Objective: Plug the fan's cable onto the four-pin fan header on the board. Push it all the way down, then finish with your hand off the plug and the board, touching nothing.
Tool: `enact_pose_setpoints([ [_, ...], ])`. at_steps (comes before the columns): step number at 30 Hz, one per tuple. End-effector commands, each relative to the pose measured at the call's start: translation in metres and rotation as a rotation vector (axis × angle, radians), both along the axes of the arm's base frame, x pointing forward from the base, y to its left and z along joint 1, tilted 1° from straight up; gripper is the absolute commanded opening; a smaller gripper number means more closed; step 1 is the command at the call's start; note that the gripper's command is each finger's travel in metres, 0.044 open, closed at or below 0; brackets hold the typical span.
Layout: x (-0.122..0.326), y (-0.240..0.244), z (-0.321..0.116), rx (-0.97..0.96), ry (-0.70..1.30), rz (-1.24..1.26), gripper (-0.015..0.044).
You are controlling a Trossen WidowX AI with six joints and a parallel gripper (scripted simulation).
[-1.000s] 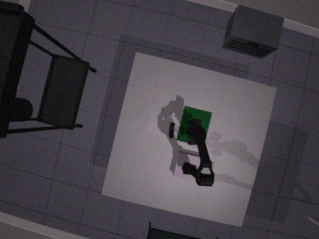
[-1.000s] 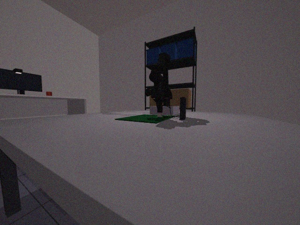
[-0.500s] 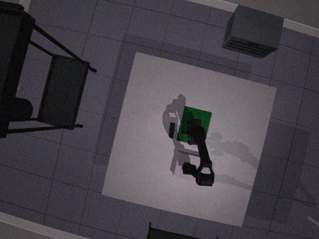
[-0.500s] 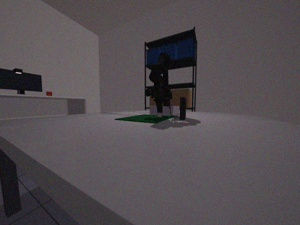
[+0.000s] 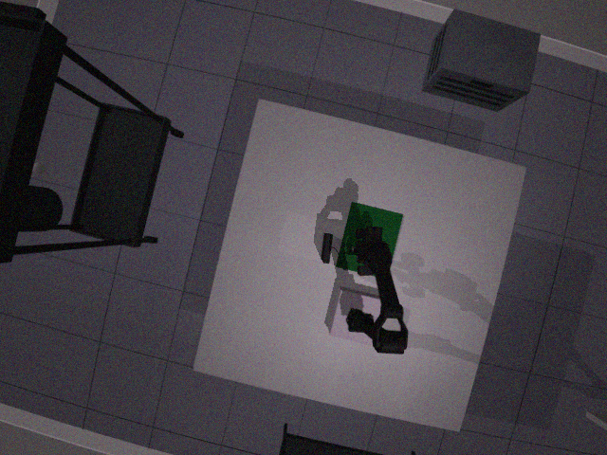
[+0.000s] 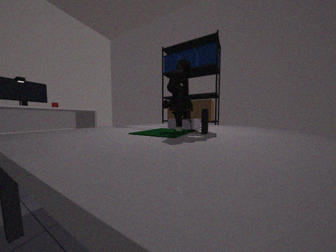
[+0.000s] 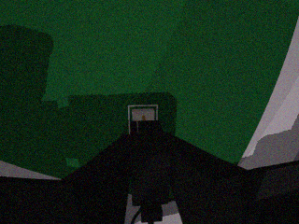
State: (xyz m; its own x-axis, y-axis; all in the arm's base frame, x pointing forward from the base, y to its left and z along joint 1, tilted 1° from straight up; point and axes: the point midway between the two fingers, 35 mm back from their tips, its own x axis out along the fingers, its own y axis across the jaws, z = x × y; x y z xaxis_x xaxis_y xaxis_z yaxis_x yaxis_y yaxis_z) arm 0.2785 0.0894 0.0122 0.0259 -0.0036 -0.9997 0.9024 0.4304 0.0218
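The green board [image 5: 384,216] [image 6: 151,132] [image 7: 103,56] lies flat on the table. The pale four-pin fan header [image 7: 137,113] [image 6: 179,128], with a thin white outline around it, shows just beyond my fingertips; one brownish pin is visible and the rest is covered. My gripper [image 7: 146,141] [image 6: 178,125] points down over the header, shut on the fan's dark plug, which barely stands out from the black fingers. Whether the plug touches or sits in the header is hidden. The thin black cable [image 6: 191,124] runs from near the fingers down towards the fan [image 5: 326,247] [image 6: 205,121], a black upright slab beside the board.
The arm [image 5: 387,288] reaches over the board from its base side. A low pale block [image 6: 195,123] stands behind the board. The white table [image 5: 274,161] carries the arm's shadows. A chair, a grey cabinet [image 5: 485,59] and a shelf rack [image 6: 218,81] stand farther off.
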Motion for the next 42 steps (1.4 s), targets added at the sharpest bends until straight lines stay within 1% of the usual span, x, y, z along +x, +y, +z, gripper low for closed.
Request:
enact_pose_setpoints([
  [1, 0.0, 0.0, -0.001, -0.001, -0.001, -0.005, 0.0],
  [40, 0.001, 0.0, -0.02, -0.001, -0.001, -0.004, 0.0],
  [42, 0.0, 0.0, -0.017, 0.0, 0.001, -0.001, 0.0053],
])
